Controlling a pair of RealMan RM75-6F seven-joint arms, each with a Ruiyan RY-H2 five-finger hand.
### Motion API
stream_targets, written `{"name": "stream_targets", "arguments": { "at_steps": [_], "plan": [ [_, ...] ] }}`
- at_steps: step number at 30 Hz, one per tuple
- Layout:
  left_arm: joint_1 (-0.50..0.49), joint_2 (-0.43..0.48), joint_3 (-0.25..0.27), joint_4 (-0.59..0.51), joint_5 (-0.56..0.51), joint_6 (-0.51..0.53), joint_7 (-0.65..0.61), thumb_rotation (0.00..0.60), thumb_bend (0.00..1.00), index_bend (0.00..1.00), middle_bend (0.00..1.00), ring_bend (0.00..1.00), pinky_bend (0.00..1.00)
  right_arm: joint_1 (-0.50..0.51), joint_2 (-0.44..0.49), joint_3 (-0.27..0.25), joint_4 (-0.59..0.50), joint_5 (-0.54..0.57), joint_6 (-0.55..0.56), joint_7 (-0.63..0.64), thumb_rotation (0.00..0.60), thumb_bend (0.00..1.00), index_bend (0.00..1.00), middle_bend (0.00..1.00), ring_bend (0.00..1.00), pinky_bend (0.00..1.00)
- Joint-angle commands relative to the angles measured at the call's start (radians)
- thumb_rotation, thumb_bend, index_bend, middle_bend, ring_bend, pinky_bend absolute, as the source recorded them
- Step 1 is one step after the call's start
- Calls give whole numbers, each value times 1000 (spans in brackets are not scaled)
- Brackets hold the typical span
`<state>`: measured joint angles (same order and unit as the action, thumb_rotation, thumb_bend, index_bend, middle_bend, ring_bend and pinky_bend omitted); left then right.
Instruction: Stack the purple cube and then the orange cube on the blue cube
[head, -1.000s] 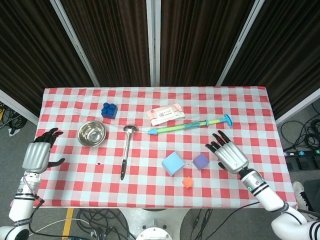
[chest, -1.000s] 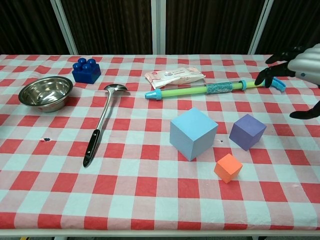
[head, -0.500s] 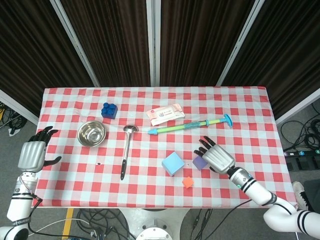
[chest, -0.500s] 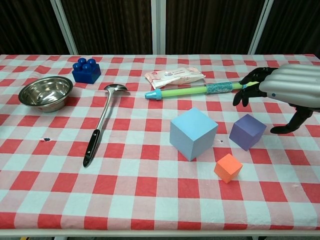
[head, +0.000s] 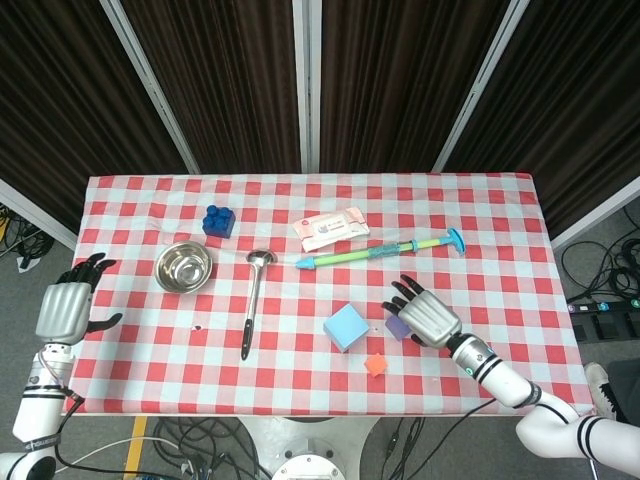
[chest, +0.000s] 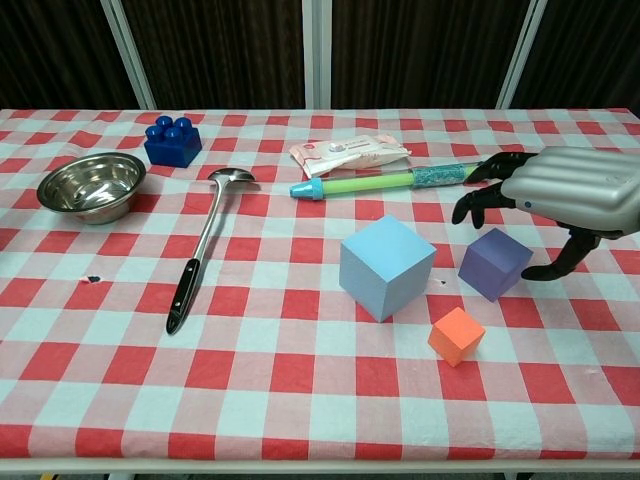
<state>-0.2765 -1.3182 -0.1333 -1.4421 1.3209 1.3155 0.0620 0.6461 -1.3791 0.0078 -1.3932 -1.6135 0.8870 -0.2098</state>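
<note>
From the head view, I have the right hand (head: 428, 317) spread over the purple cube (head: 397, 327), fingers apart and holding nothing; only the cube's left part shows past the palm. The purple cube sits just right of the blue cube (head: 346, 327), and the orange cube (head: 376, 365) lies near the blue cube's front right corner. My left hand (head: 65, 307) hangs well left of the blue cube, off the table edge, fingers loosely spread and empty.

From the chest view, the right hand (chest: 560, 200) hovers above and slightly behind the purple cube (chest: 494, 263), fingers (chest: 478, 198) reaching toward the blue cube (chest: 387, 266) side and the thumb dropping down on the cube's far right. I see no contact yet. The orange cube (chest: 456, 335) rests apart from the blue cube, in front of the purple one.

I judge this to be the first step: reaching for the purple cube. Next I would need to lower the hand so fingers and thumb bracket opposite faces, close, then lift and carry it over the blue cube.
</note>
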Motion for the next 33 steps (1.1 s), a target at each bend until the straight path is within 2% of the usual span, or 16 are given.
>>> {"name": "stream_targets", "arguments": {
  "at_steps": [1,17,23,33],
  "plan": [
    [0,-1,-1,3,-3,-2,-3,600,50,256,245,217,303,7,-9,-5,11,2,-4,15,600,139,209,311,70,16],
    [-2,-5,-5,18,-18,-17,-14,600,50,256,245,218,303,28,-44,-17,62,16,-8,41,600,174,208,364,82,17],
    [-1,-12,-9,30,-21,-14,-20,600,49,256,207,217,304,29,-49,-19,75,24,-2,45,600,203,208,406,104,23],
    [-2,-13,-10,33,-26,-21,-22,600,51,256,204,217,304,31,-3,-6,41,24,37,47,600,212,208,441,131,29]
  ]
}}
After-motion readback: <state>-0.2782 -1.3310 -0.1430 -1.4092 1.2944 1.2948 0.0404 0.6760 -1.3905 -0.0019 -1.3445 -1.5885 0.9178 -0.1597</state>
